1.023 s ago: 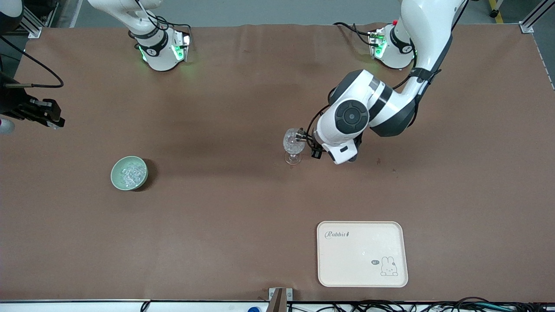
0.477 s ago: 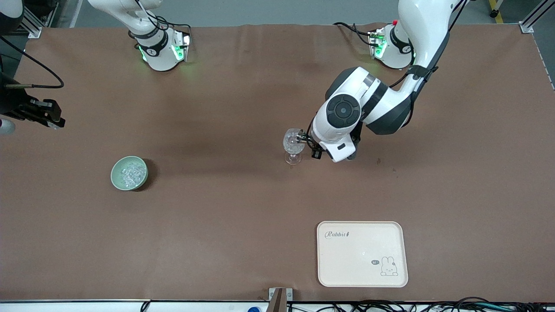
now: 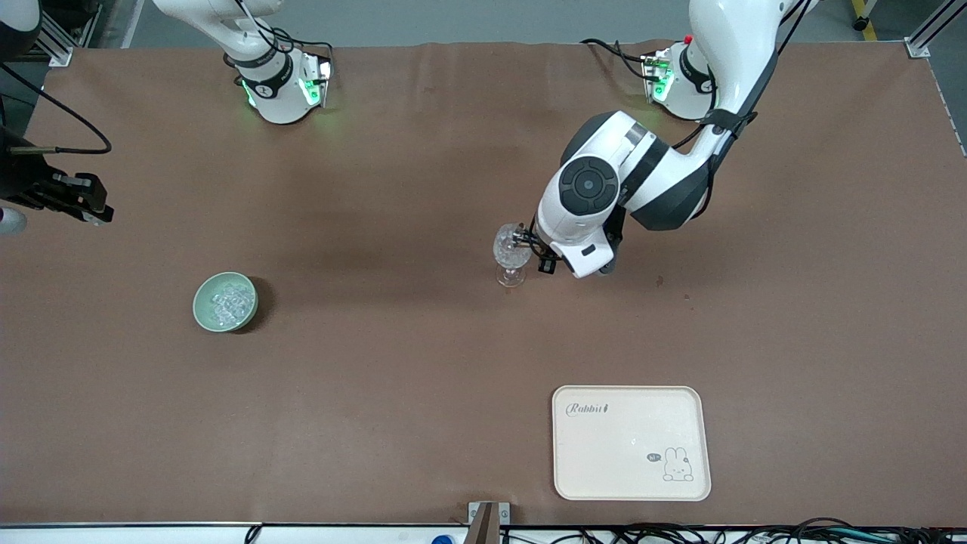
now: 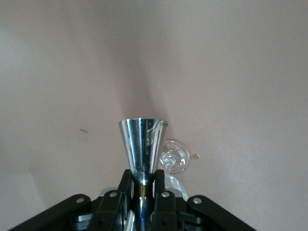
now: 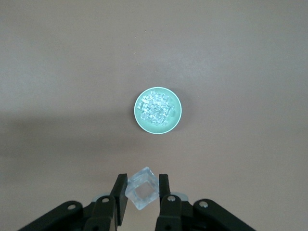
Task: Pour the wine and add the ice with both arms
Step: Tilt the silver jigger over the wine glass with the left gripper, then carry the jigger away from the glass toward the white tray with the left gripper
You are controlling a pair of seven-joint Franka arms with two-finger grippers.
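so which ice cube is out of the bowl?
The single cube pinched in the right end effector, high over the table. All the other ice sits heaped in the green bowl and in the stemmed glass.

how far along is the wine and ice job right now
Partly done. In hand: the left gripper holds a metal jigger beside the stemmed glass, and the right gripper is shut on an ice cube, high over the green bowl of ice. Left: the cube has yet to reach the glass. Whether wine is already in the glass cannot be told. The tray holds nothing.
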